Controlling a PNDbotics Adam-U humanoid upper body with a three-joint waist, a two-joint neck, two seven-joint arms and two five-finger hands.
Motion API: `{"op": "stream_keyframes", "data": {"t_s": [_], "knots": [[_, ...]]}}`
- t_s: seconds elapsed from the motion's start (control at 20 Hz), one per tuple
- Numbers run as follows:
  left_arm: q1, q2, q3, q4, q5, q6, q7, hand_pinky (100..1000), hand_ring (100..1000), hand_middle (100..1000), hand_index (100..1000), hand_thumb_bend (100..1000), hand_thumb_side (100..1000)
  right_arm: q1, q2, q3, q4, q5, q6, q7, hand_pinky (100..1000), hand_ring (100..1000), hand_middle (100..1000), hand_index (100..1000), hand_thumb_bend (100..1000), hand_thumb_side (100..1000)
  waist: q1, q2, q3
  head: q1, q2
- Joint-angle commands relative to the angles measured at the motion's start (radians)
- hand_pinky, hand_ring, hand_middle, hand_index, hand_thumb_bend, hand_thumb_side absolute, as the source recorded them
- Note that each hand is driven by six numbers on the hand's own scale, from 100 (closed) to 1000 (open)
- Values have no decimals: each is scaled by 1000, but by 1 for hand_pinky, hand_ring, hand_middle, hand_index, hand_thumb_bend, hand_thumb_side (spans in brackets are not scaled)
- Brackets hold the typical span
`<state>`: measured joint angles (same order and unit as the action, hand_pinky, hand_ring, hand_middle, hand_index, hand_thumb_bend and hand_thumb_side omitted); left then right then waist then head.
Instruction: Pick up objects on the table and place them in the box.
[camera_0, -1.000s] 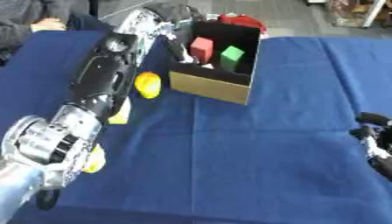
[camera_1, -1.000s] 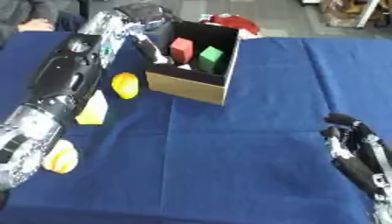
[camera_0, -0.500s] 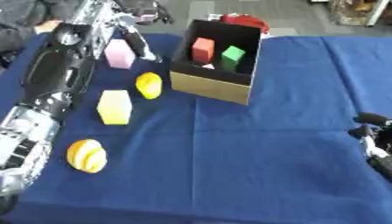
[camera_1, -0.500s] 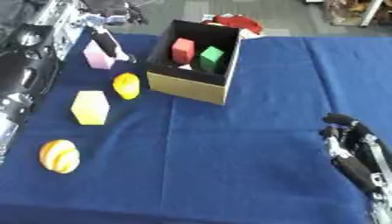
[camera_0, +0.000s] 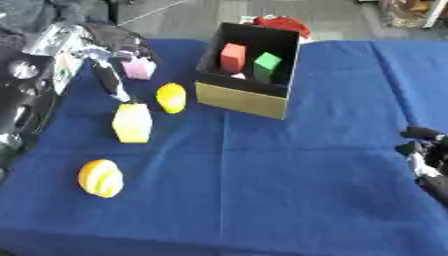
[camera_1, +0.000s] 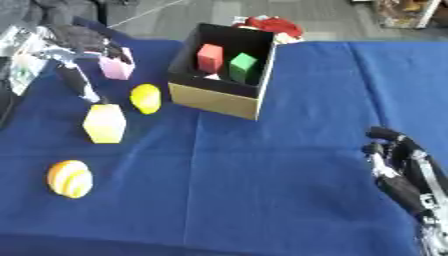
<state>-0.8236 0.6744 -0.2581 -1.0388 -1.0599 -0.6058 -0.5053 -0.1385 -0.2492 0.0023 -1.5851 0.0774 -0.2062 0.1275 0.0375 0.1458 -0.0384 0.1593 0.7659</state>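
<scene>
Box sits open at the far middle of your blue table in the left eye view, holding a red block and a green block. Your left hand hangs at the far left, fingers straight, holding nothing, just beside the pink block. Near it lie a yellow egg shape, a yellow hexagonal block and an orange striped ball.

In the right eye view, your right hand rests at the lower right, fingers relaxed and empty.

Left robot hand open beside pink block.
</scene>
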Motion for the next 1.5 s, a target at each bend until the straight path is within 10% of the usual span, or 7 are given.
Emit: {"op": "stream_keyframes", "data": {"t_s": [0.05,0.35,0.75,1.5], "knots": [[14,74,31,-50,55,-131,-78,850,787,810,934,495,344,-1,-24,-8,-12,6,-3,-2,763,673,740,808,100,357,17,-33,5,-8,4],[75,91,60,-64,155,-176,-83,843,770,793,932,357,417,5,-24,-11,-9,9,-3,-3,763,673,740,808,100,361,19,-42,14,-12,4],[110,102,-44,-84,290,-186,-196,839,770,798,934,443,557,13,-24,-7,-8,11,-3,2,762,673,740,808,100,356,25,-51,12,-9,4],[74,58,-101,-104,400,-78,-400,837,765,794,927,500,433,14,-22,-6,-5,5,1,3,763,673,740,809,100,340,24,-48,-6,-4,4]]}}
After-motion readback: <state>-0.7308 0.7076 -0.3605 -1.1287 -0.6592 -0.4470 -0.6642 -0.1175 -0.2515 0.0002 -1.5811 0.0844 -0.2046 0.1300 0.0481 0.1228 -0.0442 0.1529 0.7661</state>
